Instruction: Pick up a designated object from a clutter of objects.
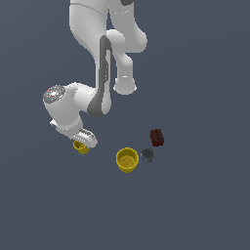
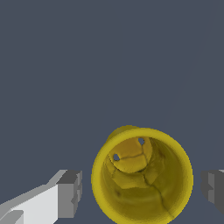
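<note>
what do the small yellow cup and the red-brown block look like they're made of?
Small yellow cup: looks like matte plastic or glazed ceramic; mottled yellow inside with dark crack-like lines, so the texture leaves it open. Red-brown block: dark, dull, with small holes on top, plastic-like; too small to tell further.

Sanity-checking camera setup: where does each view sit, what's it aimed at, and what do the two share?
Exterior view: off the arm, raised, looking down on the grey floor; shows the white arm, the gripper over the small yellow cup, plus the larger yellow cup, dark grey cup and red-brown block.
Wrist view: on the wrist, looking down into the small yellow cup; both grey fingers flank it, apart from its rim.
Shared: the small yellow cup and the gripper.
</note>
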Available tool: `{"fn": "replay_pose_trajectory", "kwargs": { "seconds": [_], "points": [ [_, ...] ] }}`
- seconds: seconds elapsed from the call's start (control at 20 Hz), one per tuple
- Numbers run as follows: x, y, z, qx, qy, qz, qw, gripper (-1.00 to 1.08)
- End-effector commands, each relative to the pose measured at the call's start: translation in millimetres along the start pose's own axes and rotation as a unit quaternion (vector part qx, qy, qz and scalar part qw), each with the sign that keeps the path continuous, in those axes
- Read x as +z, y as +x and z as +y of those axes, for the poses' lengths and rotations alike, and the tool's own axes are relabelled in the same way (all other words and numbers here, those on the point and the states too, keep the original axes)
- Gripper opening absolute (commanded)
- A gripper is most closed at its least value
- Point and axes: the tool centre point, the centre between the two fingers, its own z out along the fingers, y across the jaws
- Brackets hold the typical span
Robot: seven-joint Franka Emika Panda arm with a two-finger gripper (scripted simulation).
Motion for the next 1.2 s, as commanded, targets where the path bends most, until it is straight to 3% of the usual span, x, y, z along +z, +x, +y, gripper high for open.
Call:
{"fn": "replay_pose_trajectory", "kwargs": {
  "seconds": [0.0,0.4,0.45,1.15],
  "points": [
    [13,-1,0,0.000,0.000,0.000,1.0000,1.00],
    [32,0,1,0.001,0.000,0.000,1.0000,1.00],
    [32,0,1,0.001,0.000,0.000,1.0000,-1.00],
    [27,0,-2,0.001,0.000,0.000,1.0000,-1.00]
  ]
}}
